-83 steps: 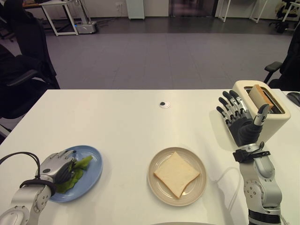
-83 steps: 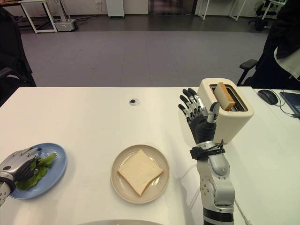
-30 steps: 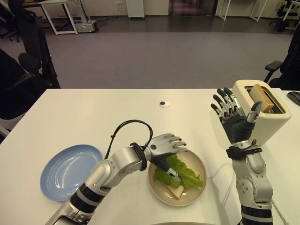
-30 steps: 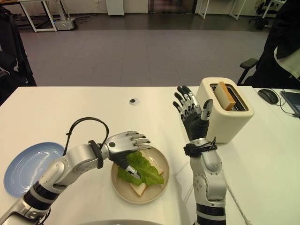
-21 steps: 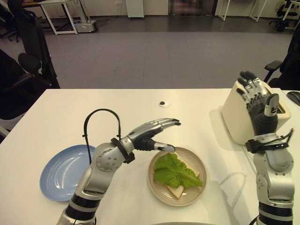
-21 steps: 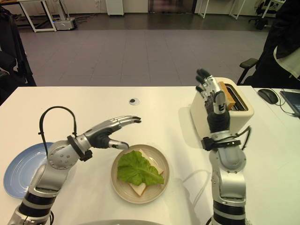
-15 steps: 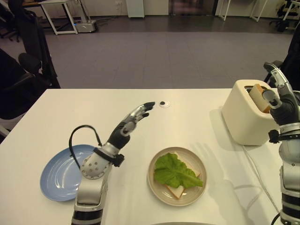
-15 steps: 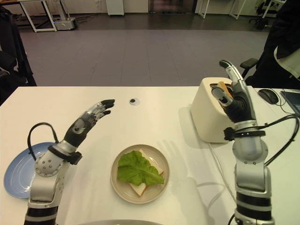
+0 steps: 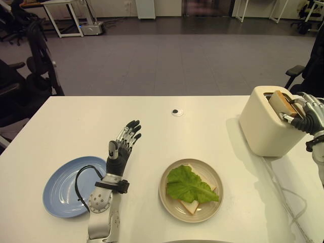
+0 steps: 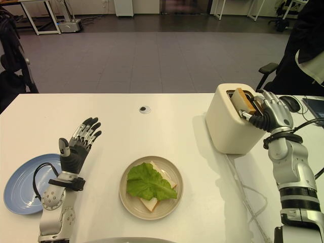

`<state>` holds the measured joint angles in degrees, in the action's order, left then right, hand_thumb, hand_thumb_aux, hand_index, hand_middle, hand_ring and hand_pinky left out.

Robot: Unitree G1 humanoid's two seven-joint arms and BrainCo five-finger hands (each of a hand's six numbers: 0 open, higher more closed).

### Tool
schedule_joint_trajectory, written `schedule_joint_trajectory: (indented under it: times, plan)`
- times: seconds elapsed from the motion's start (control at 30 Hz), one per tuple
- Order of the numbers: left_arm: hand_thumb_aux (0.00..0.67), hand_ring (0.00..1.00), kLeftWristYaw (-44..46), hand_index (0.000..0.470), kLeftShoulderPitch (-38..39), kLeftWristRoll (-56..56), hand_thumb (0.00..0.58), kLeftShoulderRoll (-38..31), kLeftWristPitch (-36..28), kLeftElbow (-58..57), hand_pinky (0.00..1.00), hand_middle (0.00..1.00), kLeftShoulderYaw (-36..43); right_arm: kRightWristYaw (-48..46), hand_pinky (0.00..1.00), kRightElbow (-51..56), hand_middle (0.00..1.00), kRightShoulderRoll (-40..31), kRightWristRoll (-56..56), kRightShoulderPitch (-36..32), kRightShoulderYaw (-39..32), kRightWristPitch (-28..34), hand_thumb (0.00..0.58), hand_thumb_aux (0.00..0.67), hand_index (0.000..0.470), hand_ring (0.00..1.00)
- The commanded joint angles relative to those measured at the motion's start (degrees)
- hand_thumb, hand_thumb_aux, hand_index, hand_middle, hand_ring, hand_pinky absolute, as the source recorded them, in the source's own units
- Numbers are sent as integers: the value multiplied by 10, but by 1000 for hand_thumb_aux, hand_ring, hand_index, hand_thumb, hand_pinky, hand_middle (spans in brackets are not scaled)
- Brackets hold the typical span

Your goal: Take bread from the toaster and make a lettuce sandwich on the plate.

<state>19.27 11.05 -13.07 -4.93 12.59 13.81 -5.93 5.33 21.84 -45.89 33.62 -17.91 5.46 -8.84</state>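
Now the right hand (image 10: 272, 114) curls fingers onto bread (image 10: 243, 101) in the toaster (image 10: 228, 132); left hand (image 10: 76, 148) fingers spread, empty.

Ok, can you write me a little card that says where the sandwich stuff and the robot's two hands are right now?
round beige plate: centre front, holds the sandwich so far
white bread slice: flat on that plate
green lettuce leaf: lying on that slice
cream toaster: far right
brown-crusted bread slice: standing in the toaster slot
right hand: at the slot, against the brown-crusted slice; grip unclear
left hand: open, raised between the two plates, holding nothing
round blue plate: front left
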Motion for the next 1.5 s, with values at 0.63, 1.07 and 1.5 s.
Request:
schedule_joint_trajectory:
  times: [0.63, 1.07, 1.5]
  plan:
    - [0, 0, -14, 0, 15, 18, 0, -10, 34, 5, 0, 0, 23, -10, 0, -130, 0, 61, -182, -8, 87, 12, 580, 670, 470, 0]
    - [0, 0, -19, 0, 18, 20, 0, -11, 36, 18, 0, 0, 35, -181, 0, -387, 0, 122, -470, 24, 102, 70, 580, 670, 470, 0]
    - [0, 0, -21, 0, 18, 20, 0, -12, 32, 31, 0, 0, 39, -159, 0, -565, 0, 201, -784, 202, -3, 471, 580, 670, 470, 0]
